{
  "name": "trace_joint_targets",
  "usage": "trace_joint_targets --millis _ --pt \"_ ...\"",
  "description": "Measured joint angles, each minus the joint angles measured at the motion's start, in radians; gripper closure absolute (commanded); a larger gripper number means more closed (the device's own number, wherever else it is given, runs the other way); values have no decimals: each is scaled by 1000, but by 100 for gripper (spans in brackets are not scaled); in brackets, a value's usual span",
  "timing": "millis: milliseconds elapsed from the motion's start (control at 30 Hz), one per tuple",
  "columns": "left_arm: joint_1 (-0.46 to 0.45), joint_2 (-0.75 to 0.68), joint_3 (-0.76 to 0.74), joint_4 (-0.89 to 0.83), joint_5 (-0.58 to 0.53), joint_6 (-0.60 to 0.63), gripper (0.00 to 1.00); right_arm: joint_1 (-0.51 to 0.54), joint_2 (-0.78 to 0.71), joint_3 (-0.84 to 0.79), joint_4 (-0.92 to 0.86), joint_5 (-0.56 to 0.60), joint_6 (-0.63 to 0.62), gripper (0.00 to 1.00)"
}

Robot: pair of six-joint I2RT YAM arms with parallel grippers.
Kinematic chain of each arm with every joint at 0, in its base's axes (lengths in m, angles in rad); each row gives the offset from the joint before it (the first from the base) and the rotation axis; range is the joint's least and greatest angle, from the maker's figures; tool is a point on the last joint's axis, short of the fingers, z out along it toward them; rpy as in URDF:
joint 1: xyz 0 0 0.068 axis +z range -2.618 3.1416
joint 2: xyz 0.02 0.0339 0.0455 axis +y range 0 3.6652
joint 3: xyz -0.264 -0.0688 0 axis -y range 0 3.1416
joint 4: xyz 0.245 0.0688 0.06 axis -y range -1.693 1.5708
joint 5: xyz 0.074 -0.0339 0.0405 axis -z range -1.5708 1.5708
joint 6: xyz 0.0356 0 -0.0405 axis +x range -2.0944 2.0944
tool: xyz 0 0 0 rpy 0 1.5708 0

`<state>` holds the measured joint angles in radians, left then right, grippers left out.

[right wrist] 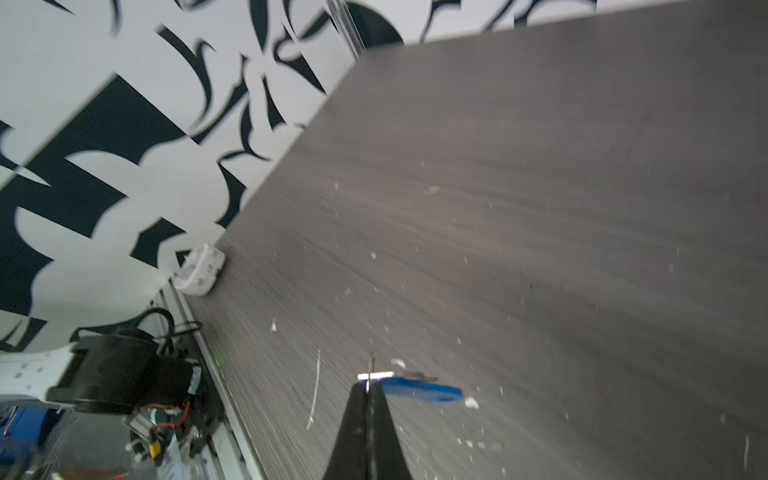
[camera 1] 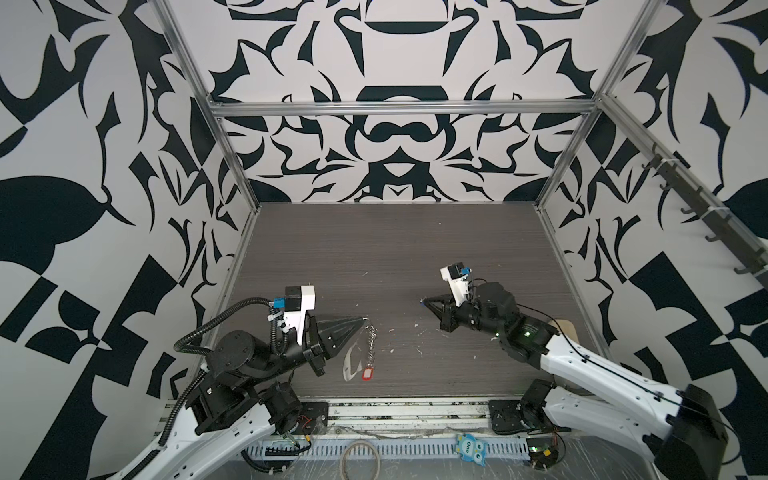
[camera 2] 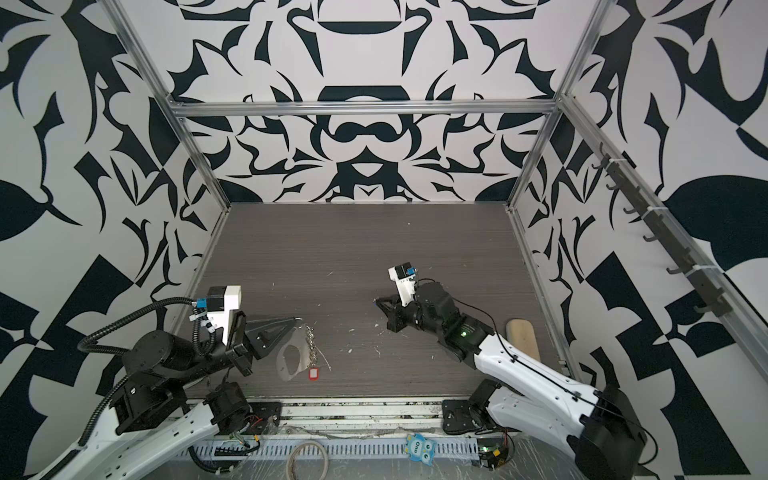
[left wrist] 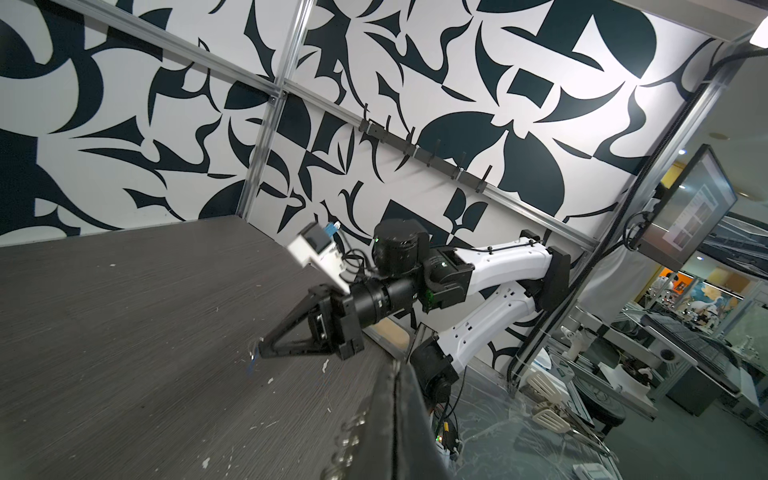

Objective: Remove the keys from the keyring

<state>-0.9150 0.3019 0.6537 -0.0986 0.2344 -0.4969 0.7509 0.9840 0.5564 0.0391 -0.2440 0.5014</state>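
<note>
Nearest, the red-tagged key (camera 1: 367, 373) lies at the near end of the keyring (camera 1: 352, 362), just beside its straight edge. Whether it hangs from a ring there is too small to tell. The keyring is a flat, grey, see-through D-shaped plate with a cut-out grip. A row of small silver split rings (camera 1: 371, 340) runs along its straight edge. At the keyring's far end the left jaws are closed, pinching its last ring, and the plate trails back from their tips over the dark surface (camera 1: 374, 257). Farther off, well apart from the keyring to its right, the right jaws are closed on the blue-tagged key (right wrist: 424, 390). A thin silver piece sits between their tips and the oblong blue tag sticks out sideways, above white scraps (right wrist: 399, 363) on the surface.
</note>
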Motion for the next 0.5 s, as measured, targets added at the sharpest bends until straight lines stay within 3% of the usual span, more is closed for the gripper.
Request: trace_joint_targets --millis 433,500 --pt "0 -26 -52 1 -51 -11 100 -18 163 -122 -21 -32 104 100" --pt "0 -28 -56 1 -56 -13 100 -19 195 -122 -33 -17 109 89"
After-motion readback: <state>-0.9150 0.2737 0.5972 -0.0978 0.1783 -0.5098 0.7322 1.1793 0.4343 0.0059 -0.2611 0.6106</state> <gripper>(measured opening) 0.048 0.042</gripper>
